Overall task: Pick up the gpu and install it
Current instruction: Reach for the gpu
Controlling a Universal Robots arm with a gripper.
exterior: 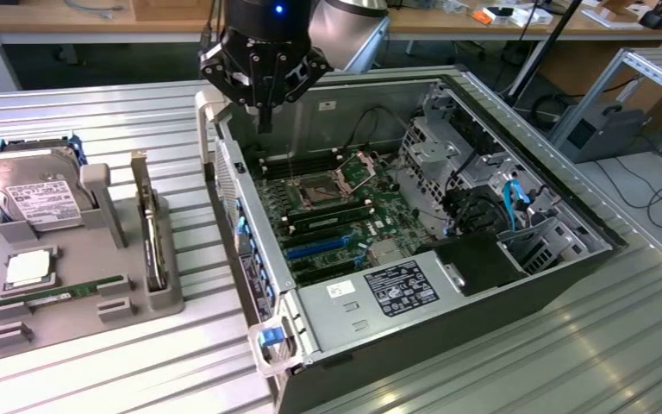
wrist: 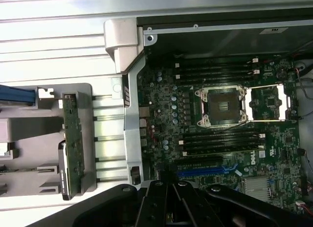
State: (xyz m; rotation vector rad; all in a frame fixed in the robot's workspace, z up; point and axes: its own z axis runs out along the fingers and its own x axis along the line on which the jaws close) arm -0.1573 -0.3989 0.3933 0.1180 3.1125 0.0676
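Holder (exterior: 135, 302) at the exterior view's left is shown with a drive (exterior: 38, 194) stood at its far end and the gpu (exterior: 147, 233) set upright on edge in a slot along its right side. The gpu is left untouched there, well apart from the gripper (exterior: 265, 116), which is hung higher and to the exterior view's right of it, over the left wall of the open case (exterior: 538, 164). The gripper's fingers are clenched together, with nothing held between them. In the wrist view the gpu (wrist: 72, 139) is seen in its slot outside the case, across the metal wall from the board (wrist: 220, 139). A white label (exterior: 44, 203) is carried by the drive and a black label (exterior: 400, 287) by the case; their print cannot be read.
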